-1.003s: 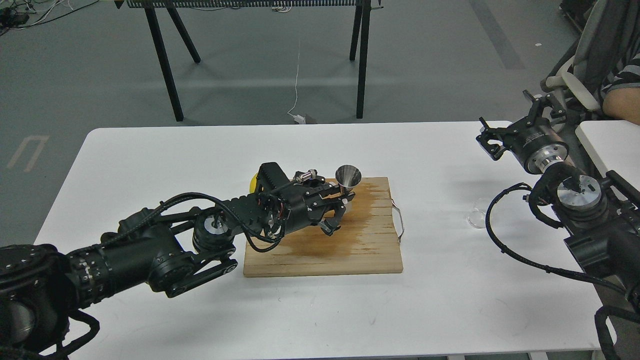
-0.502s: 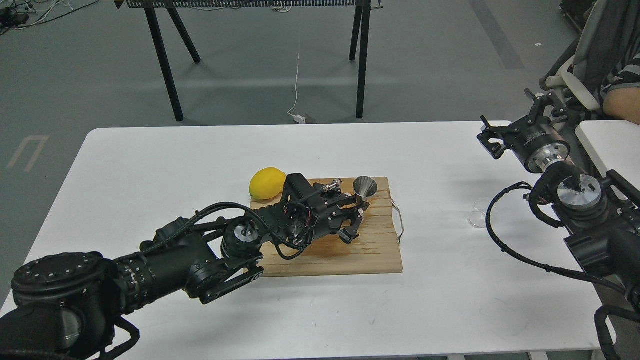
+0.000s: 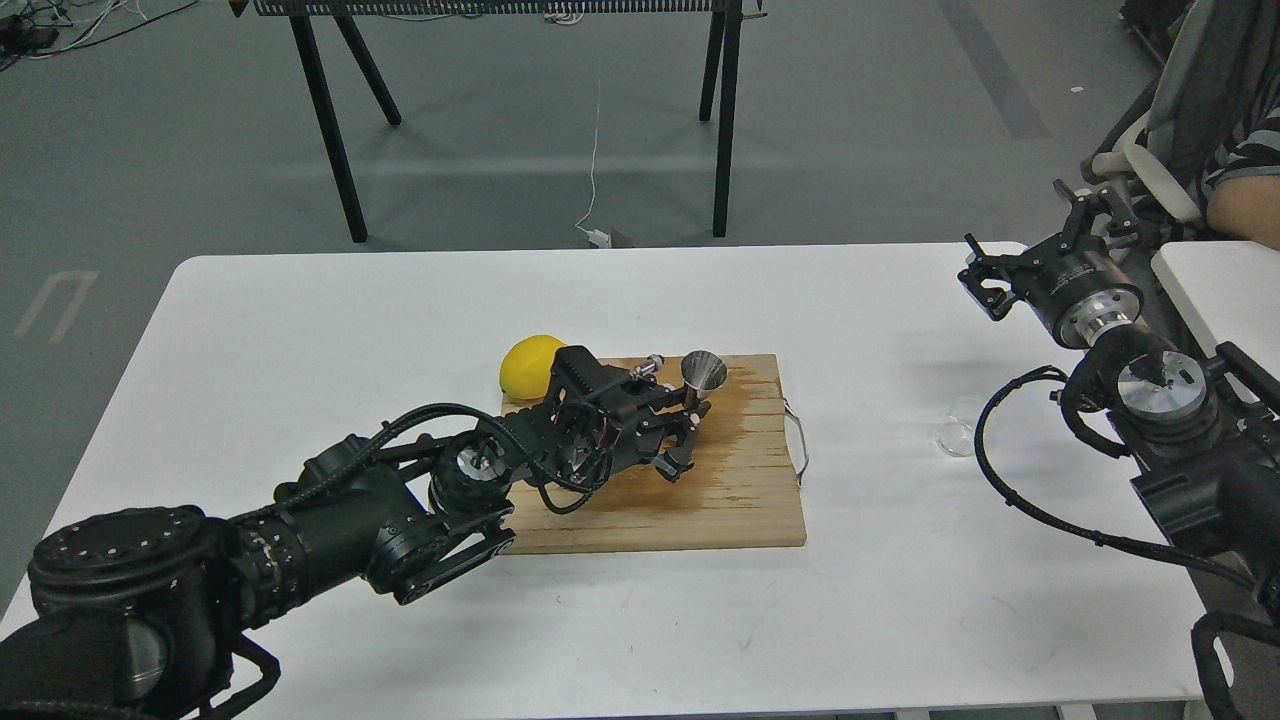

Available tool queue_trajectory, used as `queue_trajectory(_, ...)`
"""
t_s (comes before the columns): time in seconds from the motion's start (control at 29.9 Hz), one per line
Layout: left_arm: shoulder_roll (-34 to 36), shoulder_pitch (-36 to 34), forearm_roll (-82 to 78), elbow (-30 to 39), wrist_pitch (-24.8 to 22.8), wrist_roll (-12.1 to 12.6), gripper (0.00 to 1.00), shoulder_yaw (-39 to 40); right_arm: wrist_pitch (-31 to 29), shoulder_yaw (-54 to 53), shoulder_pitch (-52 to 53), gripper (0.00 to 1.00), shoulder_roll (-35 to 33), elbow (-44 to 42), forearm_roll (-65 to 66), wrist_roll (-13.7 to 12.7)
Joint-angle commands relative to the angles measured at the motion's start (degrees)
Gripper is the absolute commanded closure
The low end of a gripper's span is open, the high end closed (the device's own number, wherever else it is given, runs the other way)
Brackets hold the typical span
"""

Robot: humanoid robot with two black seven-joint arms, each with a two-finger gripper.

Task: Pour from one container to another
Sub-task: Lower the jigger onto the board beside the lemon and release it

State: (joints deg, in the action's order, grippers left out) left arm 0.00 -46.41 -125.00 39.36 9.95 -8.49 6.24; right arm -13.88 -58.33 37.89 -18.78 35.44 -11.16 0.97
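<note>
The shiny steel jigger stands upright over the back of the wooden board. Only its upper cone shows; the lower part is hidden behind my left gripper, which is shut on it. The small clear glass cup stands on the white table right of the board, partly behind a black cable of my right arm. My right gripper is open and empty, raised over the table's far right corner, well away from the cup.
A yellow lemon lies at the board's back left corner, right behind my left arm. The board has a wire handle on its right side and a wet stain. A seated person and another white table are at the right.
My left gripper lowered the jigger near the board's back edge, uncovering the lemon, with little sideways travel overall. The right gripper hardly moved.
</note>
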Motion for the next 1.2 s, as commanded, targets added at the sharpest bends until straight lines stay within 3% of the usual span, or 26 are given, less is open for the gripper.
queue_trajectory(0.0, 0.00, 0.27, 0.00, -0.17, -0.02, -0.04, 0.97, 0.08, -0.09, 0.06, -0.10, 0.01, 0.06, -0.02, 0.00, 0.00)
queue_trajectory(0.23, 0.00, 1.85, 0.00, -0.17, 0.07, 0.14, 0.91, 0.00, 0.00, 0.14, -0.54, 0.01, 0.41, 0.33, 0.00, 0.00)
queue_trajectory(0.43, 0.00, 2.20, 0.00, -0.17, 0.34, 0.14, 0.71, 0.08, 0.00, 0.14, -0.54, 0.01, 0.41, 0.51, 0.00, 0.00)
queue_trajectory(0.54, 0.00, 1.76, 0.00, -0.17, 0.34, 0.14, 0.49, 0.08, 0.00, 0.14, -0.63, 0.01, 0.41, 0.51, 0.00, 0.00)
queue_trajectory(0.64, 0.00, 1.59, 0.00, 0.01, 0.34, 0.05, 0.34, 0.17, 0.00, 0.14, -0.63, 0.01, 0.41, 0.51, 0.00, 0.00)
queue_trajectory(0.74, 0.00, 1.59, 0.00, 0.36, 0.42, 0.05, 0.08, 0.17, 0.00, -0.03, -0.45, 0.01, 0.50, 0.51, 0.00, 0.00)
queue_trajectory(0.87, 0.00, 1.67, 0.00, 0.80, 0.60, 0.05, 0.02, 0.26, 0.08, -0.03, -0.36, 0.01, 0.50, 0.51, 0.00, 0.00)
queue_trajectory(1.17, 0.00, 1.94, 0.00, 3.61, 0.78, 0.05, 0.00, 0.35, 0.17, -0.12, -0.28, 0.01, 0.59, 0.77, 0.00, 0.00)
